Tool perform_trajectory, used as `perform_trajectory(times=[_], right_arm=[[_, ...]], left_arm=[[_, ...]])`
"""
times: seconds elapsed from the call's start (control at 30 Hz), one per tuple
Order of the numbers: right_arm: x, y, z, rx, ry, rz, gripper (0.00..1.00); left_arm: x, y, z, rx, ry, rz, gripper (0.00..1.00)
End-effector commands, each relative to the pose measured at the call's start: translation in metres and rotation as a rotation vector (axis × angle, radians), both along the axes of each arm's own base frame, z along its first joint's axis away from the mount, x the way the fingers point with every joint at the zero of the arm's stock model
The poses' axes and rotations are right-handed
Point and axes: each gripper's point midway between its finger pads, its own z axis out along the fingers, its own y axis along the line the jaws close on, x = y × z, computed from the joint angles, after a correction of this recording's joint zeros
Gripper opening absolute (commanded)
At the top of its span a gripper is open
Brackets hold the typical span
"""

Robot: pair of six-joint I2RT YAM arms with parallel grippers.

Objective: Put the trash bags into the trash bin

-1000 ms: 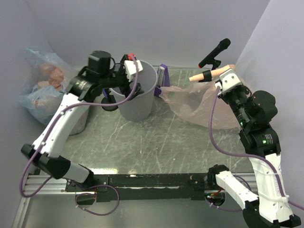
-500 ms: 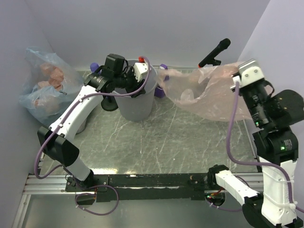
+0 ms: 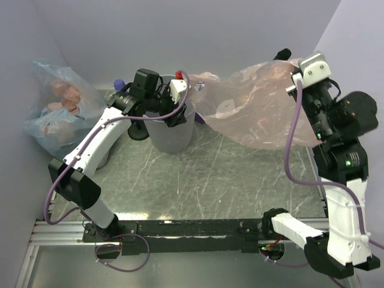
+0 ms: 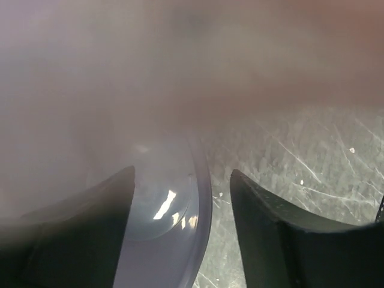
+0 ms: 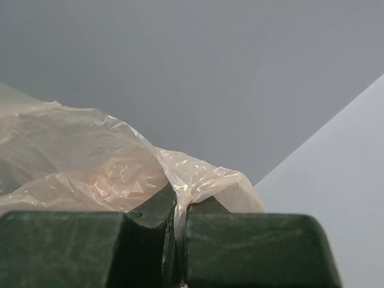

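The trash bin (image 3: 171, 137) is a grey round bucket at the back centre of the table. My left gripper (image 3: 175, 115) is open and straddles its rim (image 4: 204, 198), one finger (image 4: 102, 216) inside and the other outside, neither touching it. A pinkish translucent trash bag (image 3: 258, 108) hangs stretched in the air from the right, its far end reaching the bin's top. My right gripper (image 3: 296, 73) is raised high and shut on a pinch of that bag (image 5: 78, 162); the film is clamped between the pads (image 5: 153, 210). A second, bluish filled trash bag (image 3: 54, 111) lies at the back left corner.
A small purple box (image 3: 199, 118) sits just right of the bin, under the hanging bag. A black microphone (image 3: 282, 54) pokes out behind the bag at the back right. A dark object (image 3: 138, 131) stands left of the bin. Walls close in on both sides.
My right arm has lifted the pinkish bag off the table and carried it up. My left gripper moved down at the bin's rim.
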Motion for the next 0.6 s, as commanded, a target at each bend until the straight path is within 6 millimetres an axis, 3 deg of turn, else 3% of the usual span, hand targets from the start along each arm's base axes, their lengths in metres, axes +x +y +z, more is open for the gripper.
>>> perform_trajectory(times=[0.0, 0.17, 0.27, 0.4, 0.57], right_arm=[[0.001, 0.003, 0.027, 0.067, -0.082, 0.026, 0.00], [0.007, 0.006, 0.042, 0.131, -0.118, 0.042, 0.00], [0.012, 0.010, 0.062, 0.093, -0.188, 0.057, 0.00], [0.015, 0.015, 0.097, 0.098, -0.283, 0.079, 0.00], [0.021, 0.018, 0.117, 0.139, -0.336, 0.094, 0.00]], left_arm=[[-0.001, -0.001, 0.019, -0.031, -0.046, 0.036, 0.73], [0.002, 0.003, -0.014, 0.029, 0.021, 0.064, 0.71], [0.001, 0.001, -0.028, 0.027, 0.071, 0.084, 0.65], [-0.007, -0.006, -0.030, 0.005, 0.100, 0.040, 0.45], [-0.028, -0.010, -0.032, 0.048, 0.109, -0.052, 0.16]])
